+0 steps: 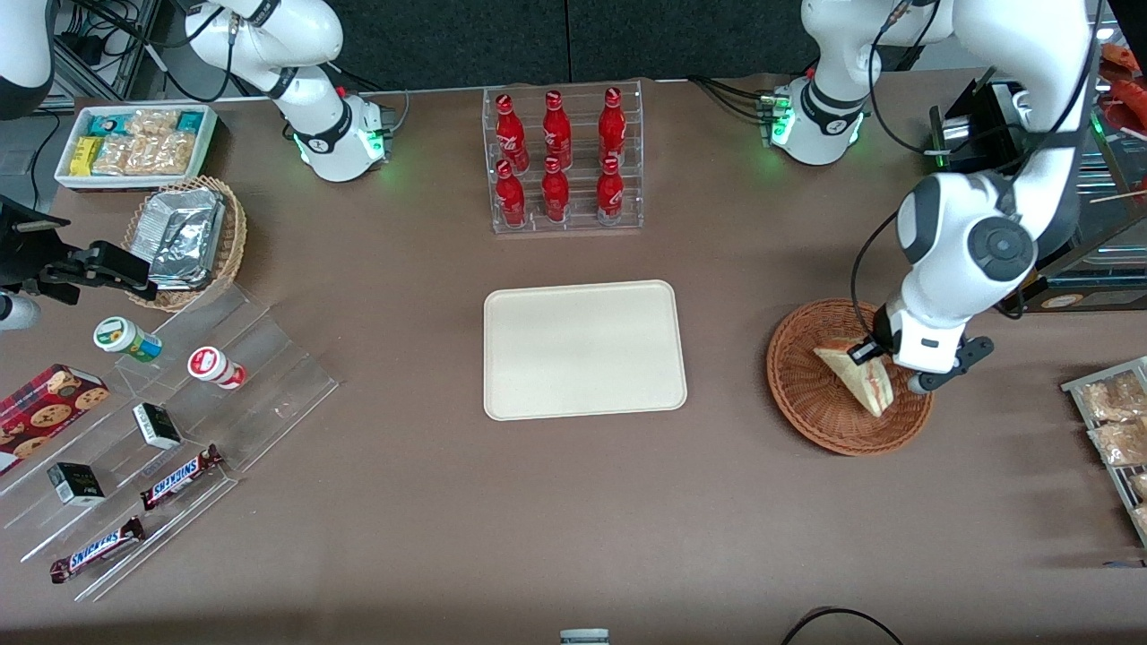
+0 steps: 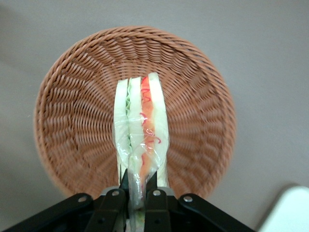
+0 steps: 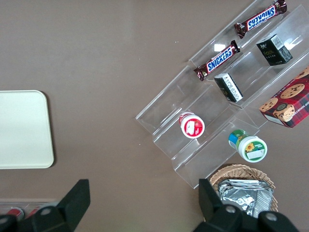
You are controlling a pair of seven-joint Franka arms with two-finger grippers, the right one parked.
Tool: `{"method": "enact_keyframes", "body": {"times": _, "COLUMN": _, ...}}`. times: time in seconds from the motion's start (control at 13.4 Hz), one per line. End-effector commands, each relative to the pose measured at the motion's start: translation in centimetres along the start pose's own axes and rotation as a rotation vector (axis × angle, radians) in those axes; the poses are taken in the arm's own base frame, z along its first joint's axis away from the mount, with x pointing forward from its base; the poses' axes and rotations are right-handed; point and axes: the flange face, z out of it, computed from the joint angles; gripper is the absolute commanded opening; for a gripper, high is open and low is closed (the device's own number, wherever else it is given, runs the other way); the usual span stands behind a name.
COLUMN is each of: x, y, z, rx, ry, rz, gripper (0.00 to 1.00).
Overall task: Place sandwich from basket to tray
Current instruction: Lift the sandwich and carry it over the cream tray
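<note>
The sandwich (image 1: 853, 376), a plastic-wrapped wedge of white bread with red-orange and green filling, is in the reddish-brown wicker basket (image 1: 802, 394) toward the working arm's end of the table. My left gripper (image 1: 883, 369) is over the basket, shut on the sandwich's wrapped end. The left wrist view shows the fingers (image 2: 153, 191) pinching the wrapped end of the sandwich (image 2: 142, 125) between them, with the basket (image 2: 72, 121) beneath. The cream tray (image 1: 584, 349) lies empty at the table's middle, a gap away from the basket.
A clear rack of red bottles (image 1: 563, 159) stands farther from the camera than the tray. Snack packets (image 1: 1116, 421) lie at the working arm's table edge. A tan foil-packet basket (image 1: 186, 240), a snack bin (image 1: 134, 143) and a clear stepped display (image 1: 152, 439) are toward the parked arm's end.
</note>
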Motion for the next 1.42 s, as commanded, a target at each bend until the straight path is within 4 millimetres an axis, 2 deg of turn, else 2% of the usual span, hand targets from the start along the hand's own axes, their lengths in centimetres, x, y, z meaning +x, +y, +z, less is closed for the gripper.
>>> {"method": "enact_keyframes", "body": {"times": 0.0, "x": -2.2, "y": 4.6, "z": -6.5, "rx": 0.034, "ry": -0.009, "rz": 0.088, "gripper": 0.00}}
{"method": "enact_keyframes", "body": {"times": 0.07, "x": -3.6, "y": 6.8, "z": -8.1, "rx": 0.038, "ry": -0.010, "rz": 0.130, "gripper": 0.00}}
{"method": "enact_keyframes", "body": {"times": 0.3, "x": -9.0, "y": 12.9, "z": -10.2, "rx": 0.014, "ry": 0.020, "rz": 0.258, "gripper": 0.00}}
{"method": "enact_keyframes", "body": {"times": 0.45, "x": -12.1, "y": 17.2, "z": -9.6, "rx": 0.013, "ry": 0.017, "rz": 0.344, "gripper": 0.00}}
{"method": "enact_keyframes", "body": {"times": 0.67, "x": -16.6, "y": 23.4, "z": -6.5, "rx": 0.012, "ry": -0.009, "rz": 0.445, "gripper": 0.00}}
{"method": "enact_keyframes", "body": {"times": 0.82, "x": -20.0, "y": 27.9, "z": -3.4, "rx": 0.003, "ry": -0.062, "rz": 0.479, "gripper": 0.00}}
{"method": "enact_keyframes", "body": {"times": 0.9, "x": -21.6, "y": 29.4, "z": -1.5, "rx": 0.018, "ry": -0.069, "rz": 0.493, "gripper": 0.00}}
{"method": "enact_keyframes", "body": {"times": 1.05, "x": -22.2, "y": 31.6, "z": 0.2, "rx": -0.001, "ry": -0.052, "rz": 0.486, "gripper": 0.00}}
{"method": "enact_keyframes", "body": {"times": 1.2, "x": -24.4, "y": 33.7, "z": 2.6, "rx": -0.023, "ry": -0.034, "rz": 0.522, "gripper": 0.00}}
{"method": "enact_keyframes", "body": {"times": 1.35, "x": -25.0, "y": 35.2, "z": 5.4, "rx": -0.067, "ry": 0.002, "rz": 0.498, "gripper": 0.00}}
